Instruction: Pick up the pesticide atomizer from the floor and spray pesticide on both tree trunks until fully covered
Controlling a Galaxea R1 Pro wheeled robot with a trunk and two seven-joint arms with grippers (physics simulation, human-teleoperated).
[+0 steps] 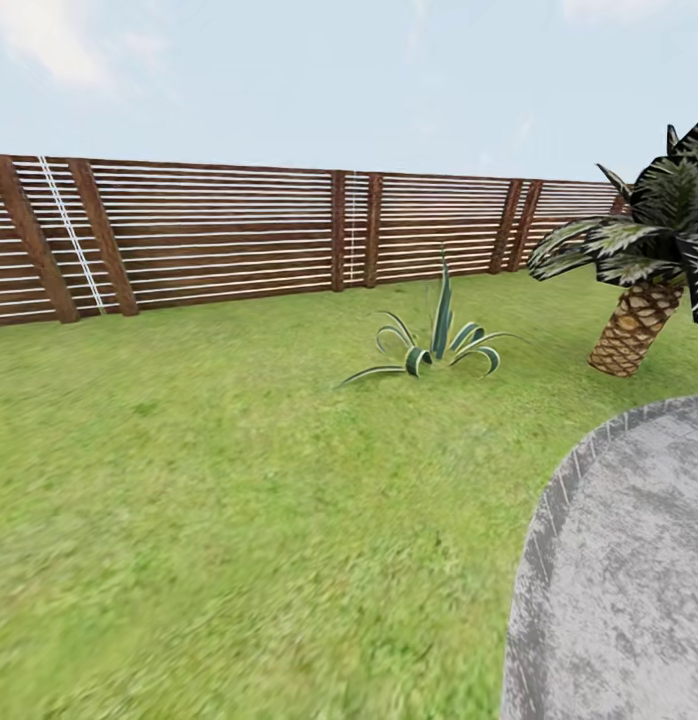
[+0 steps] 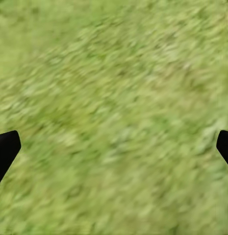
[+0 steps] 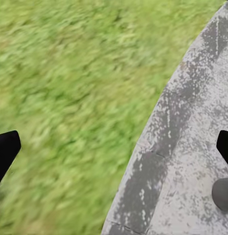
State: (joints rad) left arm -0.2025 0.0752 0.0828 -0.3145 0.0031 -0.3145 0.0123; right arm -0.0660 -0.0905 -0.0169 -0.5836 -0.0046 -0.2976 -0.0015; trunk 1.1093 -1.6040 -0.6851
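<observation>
The garden lawn [image 1: 189, 480] spreads ahead of me, closed off at the back by the brown slatted fence [image 1: 219, 235]. The pesticide atomizer and the two trees are out of view. My left gripper [image 2: 114, 149] hangs open over bare grass [image 2: 114, 88], its black fingertips [image 2: 5, 152] far apart with nothing between them. My right gripper [image 3: 114, 149] is open too, over the line where grass meets a grey stone paving [image 3: 187, 147]; its fingertips [image 3: 6, 154] hold nothing.
A curved grey stone paving [image 1: 619, 580] lies at the lower right. A spiky striped plant [image 1: 439, 345] grows mid-lawn. A short palm [image 1: 644, 290] with a scaly brown trunk leans at the right. A small dark grey rounded shape [image 3: 221, 193] sits on the paving.
</observation>
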